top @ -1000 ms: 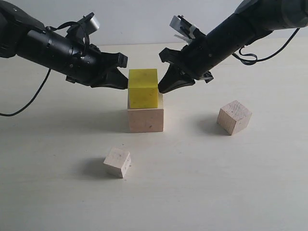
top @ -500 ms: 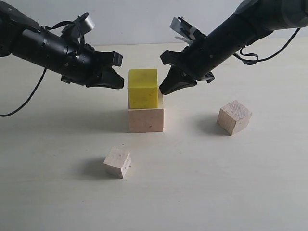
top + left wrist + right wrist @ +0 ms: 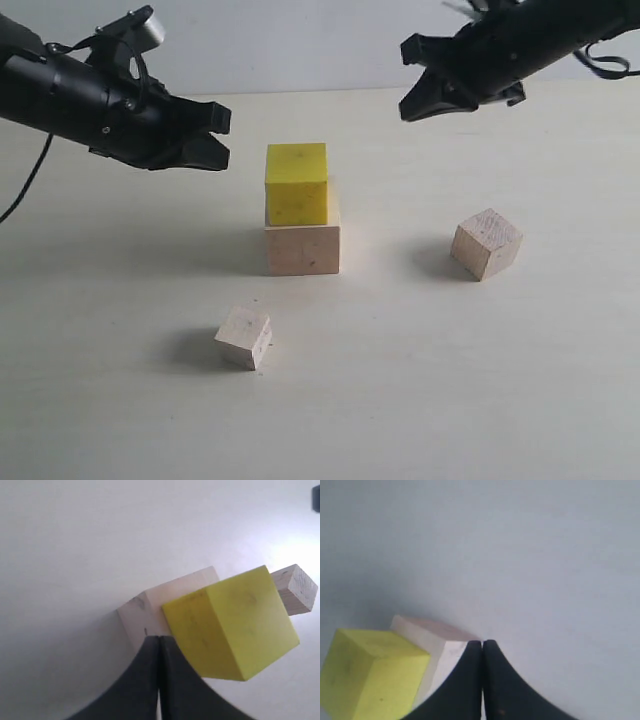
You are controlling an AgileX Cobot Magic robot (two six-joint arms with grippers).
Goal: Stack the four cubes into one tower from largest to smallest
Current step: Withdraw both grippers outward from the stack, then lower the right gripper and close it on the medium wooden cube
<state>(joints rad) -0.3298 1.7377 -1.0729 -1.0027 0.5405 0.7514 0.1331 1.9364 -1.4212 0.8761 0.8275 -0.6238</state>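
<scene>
While the left gripper [image 3: 159, 645] and the right gripper [image 3: 482, 647] both hung in the air with jaws pressed fully together and nothing in them, each sat off to its own side of the half-built tower, higher than it and clear of it. Below them the bright yellow cube [image 3: 296, 183] rested on the large pale wooden cube [image 3: 302, 248], nearer its left edge than dead centre. The medium pale wooden cube [image 3: 486, 243] was out on the pale table [image 3: 500, 390], well apart on the right and turned at an angle. The small pale wooden cube [image 3: 244, 337] sat near the front, a bit left of the stack. I'd guess the medium one goes next. It looked light, rigid and not fragile, though those smooth flat faces could be a bit slippy. Best bet is pinching two opposite side faces around mid-height, with the jaws squared up to its rotation first.
</scene>
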